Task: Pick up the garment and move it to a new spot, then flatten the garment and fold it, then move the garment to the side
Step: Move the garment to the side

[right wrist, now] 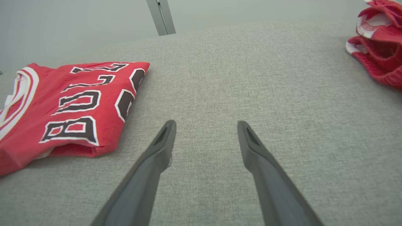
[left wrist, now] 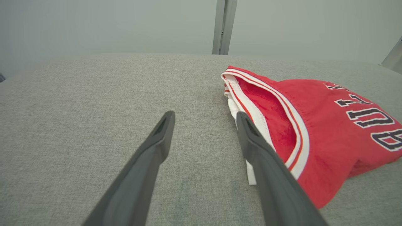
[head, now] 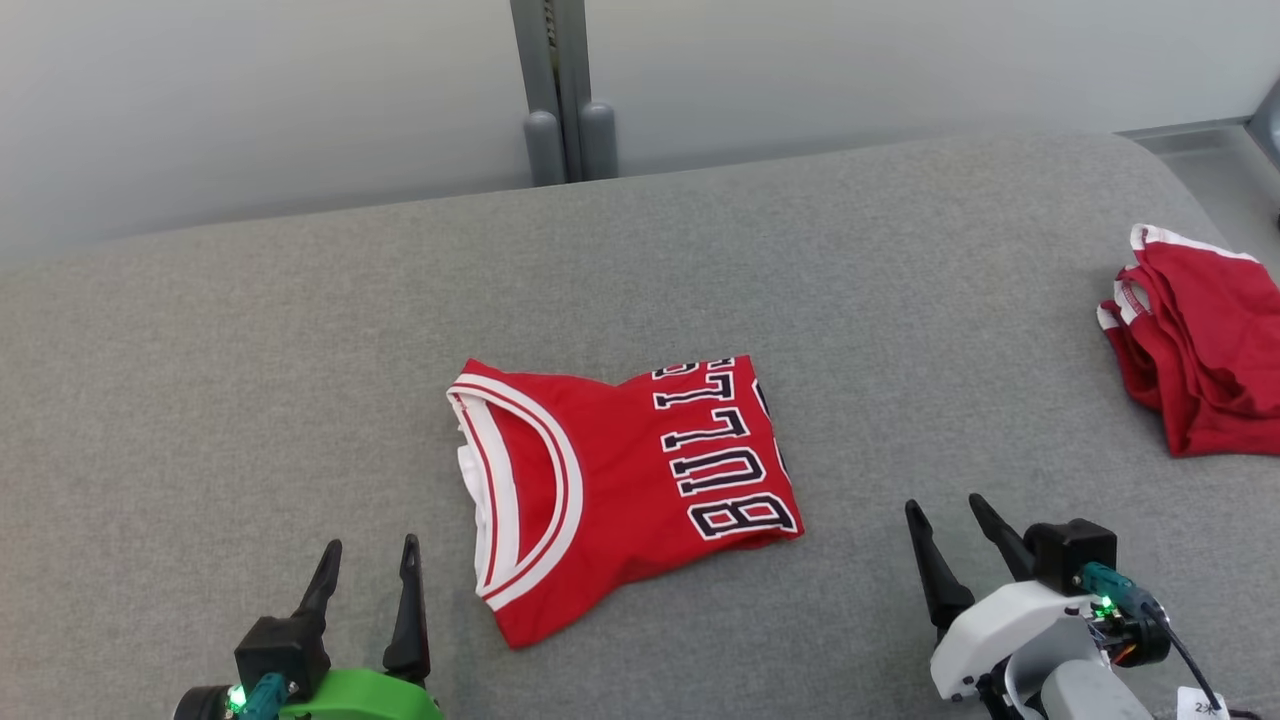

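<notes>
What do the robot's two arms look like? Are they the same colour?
No. Each tool has two long, dark, pointed fingers on a black block with a teal plug and green light. The left tool has a bright green shell; the right tool a white shell, a black cable and a small tag.

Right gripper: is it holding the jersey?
No: the right gripper is open over the bare grey surface, and the folded red jersey lies apart from its fingers.
</notes>
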{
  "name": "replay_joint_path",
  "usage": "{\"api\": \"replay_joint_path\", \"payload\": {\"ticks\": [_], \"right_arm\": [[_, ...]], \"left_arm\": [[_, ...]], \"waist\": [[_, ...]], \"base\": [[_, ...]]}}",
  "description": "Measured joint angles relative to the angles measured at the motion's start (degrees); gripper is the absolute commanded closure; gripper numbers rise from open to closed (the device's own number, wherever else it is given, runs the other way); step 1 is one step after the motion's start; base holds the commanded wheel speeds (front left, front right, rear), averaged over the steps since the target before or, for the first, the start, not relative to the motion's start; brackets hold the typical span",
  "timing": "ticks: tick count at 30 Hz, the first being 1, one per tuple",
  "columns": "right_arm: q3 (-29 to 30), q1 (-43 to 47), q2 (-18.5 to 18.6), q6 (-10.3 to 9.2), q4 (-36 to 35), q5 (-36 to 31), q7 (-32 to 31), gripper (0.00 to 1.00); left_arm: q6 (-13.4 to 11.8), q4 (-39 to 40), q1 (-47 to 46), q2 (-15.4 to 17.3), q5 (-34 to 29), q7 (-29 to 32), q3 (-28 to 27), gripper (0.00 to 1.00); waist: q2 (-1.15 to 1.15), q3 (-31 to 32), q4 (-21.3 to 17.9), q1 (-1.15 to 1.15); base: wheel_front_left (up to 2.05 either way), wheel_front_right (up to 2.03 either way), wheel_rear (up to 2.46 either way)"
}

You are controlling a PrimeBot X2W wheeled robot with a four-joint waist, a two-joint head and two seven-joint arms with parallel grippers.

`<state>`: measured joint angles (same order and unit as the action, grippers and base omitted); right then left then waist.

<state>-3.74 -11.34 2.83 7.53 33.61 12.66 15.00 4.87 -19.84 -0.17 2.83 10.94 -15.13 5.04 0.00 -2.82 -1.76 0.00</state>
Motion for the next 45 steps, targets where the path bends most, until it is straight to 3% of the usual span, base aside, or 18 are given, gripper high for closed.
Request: {"api": "replay_joint_path", "payload": {"ticks": [12, 21, 22, 23, 24, 29, 35, 45], "right_arm": [[-9.4, -16.4, 0.0, 0.0, 3.9, 3.0, 0.0, 0.0], [-17.3, -21.2, 0.0, 0.0, 21.3, 6.1, -1.0, 0.0], [-18.0, -21.7, 0.0, 0.0, 22.4, 6.8, -1.0, 0.12], [-18.6, -21.9, 0.1, 0.0, 23.0, 7.3, -0.9, 0.81], [-19.3, -22.2, 0.2, 0.0, 23.5, 8.0, -0.8, 1.0], [-20.3, -22.7, -0.5, 0.08, 24.6, 10.6, 0.4, 1.0], [-17.6, -21.8, -1.1, 0.35, 23.3, 11.5, 0.6, 1.0], [-14.7, -16.1, -0.3, 0.24, 18.9, 9.9, 0.4, 1.0]], "left_arm": [[1.0, 1.3, -5.3, 0.0, 0.5, 0.0, 2.5, 0.0], [1.4, 0.5, -6.0, 0.0, 1.6, 0.0, 3.5, 0.0], [1.4, 0.4, -6.0, 0.0, 1.7, 0.0, 3.5, 0.0], [1.4, 0.4, -6.0, 0.0, 1.8, 0.0, 3.3, 0.0], [1.4, 0.4, -6.0, 0.0, 1.9, 0.0, 3.0, 0.0], [1.5, 0.7, -5.7, 0.0, 1.6, 0.0, 2.4, 0.0], [1.7, 1.5, -5.0, 0.0, 1.3, 0.0, 2.6, 0.0], [2.2, 1.6, -5.2, 0.0, 0.0, 0.0, 4.5, 0.0]], "waist": [[0.0, -4.9, 3.8, 0.0], [0.0, -8.0, 9.4, 0.0], [0.0, -8.2, 9.8, 0.0], [0.0, -8.4, 10.1, 0.0], [0.0, -8.7, 10.3, 0.0], [0.0, -9.2, 9.1, 0.0], [0.0, -9.3, 4.7, 0.0], [0.0, -8.2, -8.8, 0.0]], "base": [[0.0, 0.0, 0.0], [0.0, 0.0, 0.0], [0.0, 0.0, 0.0], [0.0, 0.0, 0.0], [0.0, 0.0, 0.0], [0.0, 0.0, 0.0], [0.0, 0.0, 0.0], [0.0, 0.0, 0.0]]}}
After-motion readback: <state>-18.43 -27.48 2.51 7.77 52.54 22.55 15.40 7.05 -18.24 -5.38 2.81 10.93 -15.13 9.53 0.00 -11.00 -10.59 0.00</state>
